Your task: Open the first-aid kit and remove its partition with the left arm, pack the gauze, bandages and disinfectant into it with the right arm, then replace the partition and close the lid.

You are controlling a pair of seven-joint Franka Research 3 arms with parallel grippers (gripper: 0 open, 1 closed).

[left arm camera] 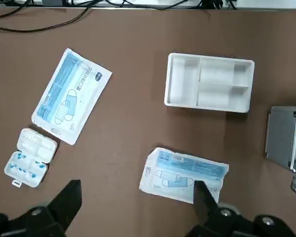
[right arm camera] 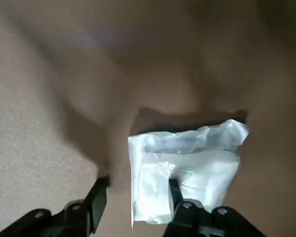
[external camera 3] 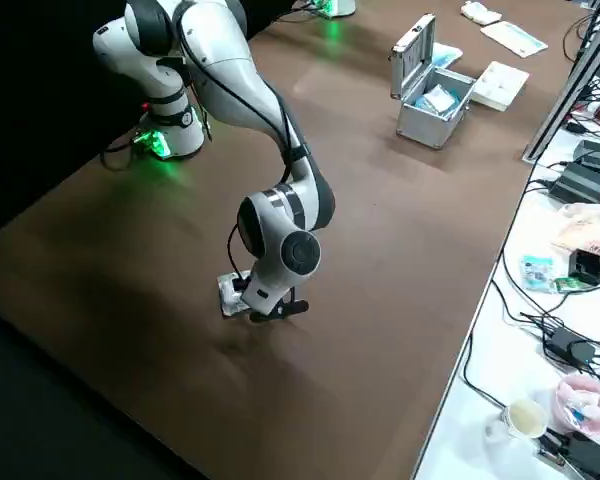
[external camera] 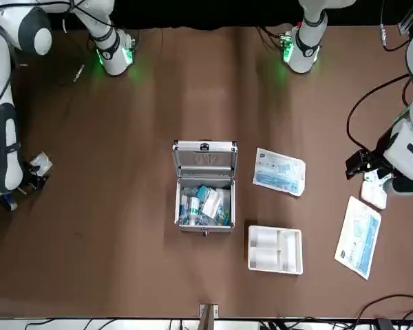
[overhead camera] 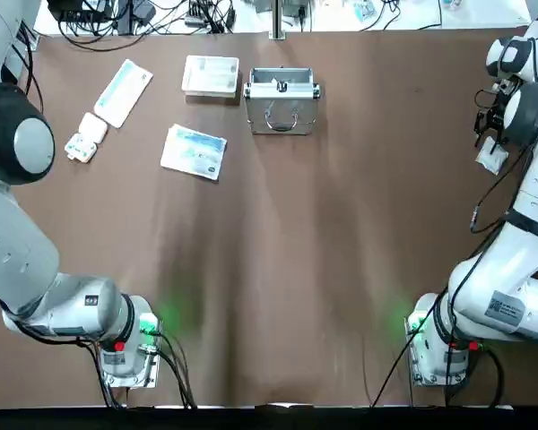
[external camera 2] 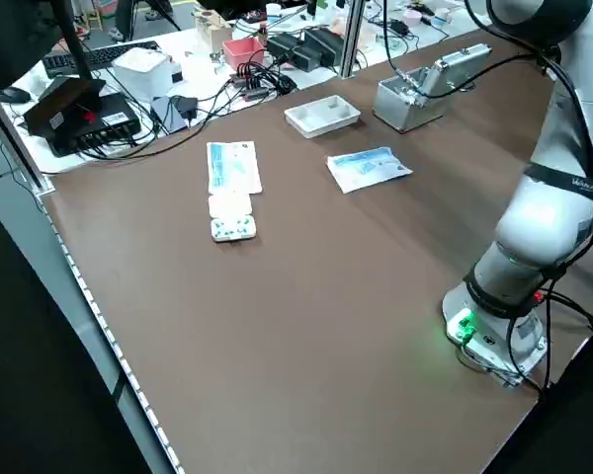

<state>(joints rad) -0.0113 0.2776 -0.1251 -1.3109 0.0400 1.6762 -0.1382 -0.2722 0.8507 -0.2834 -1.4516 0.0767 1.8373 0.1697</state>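
Partition (overhead camera: pixel 212 76) sits just left of the silver case (overhead camera: pixel 282 119) — left gripper (left arm camera: pixel 138 183) hangs open farther left, right gripper (right arm camera: pixel 139 180) open by a shiny packet (right arm camera: pixel 197 173) well to its right.

Your table (external camera: pixel 193 275) is plain brown.
You have a silver case (external camera: pixel 204 213) with silver lid (external camera: pixel 205 159), a cream-white partition (external camera: pixel 275 249) near the table's far edge from the robot, white packets (left arm camera: pixel 185 175) (left arm camera: pixel 71 96) printed blue, and black gripper fingers (left arm camera: pixel 69 205).
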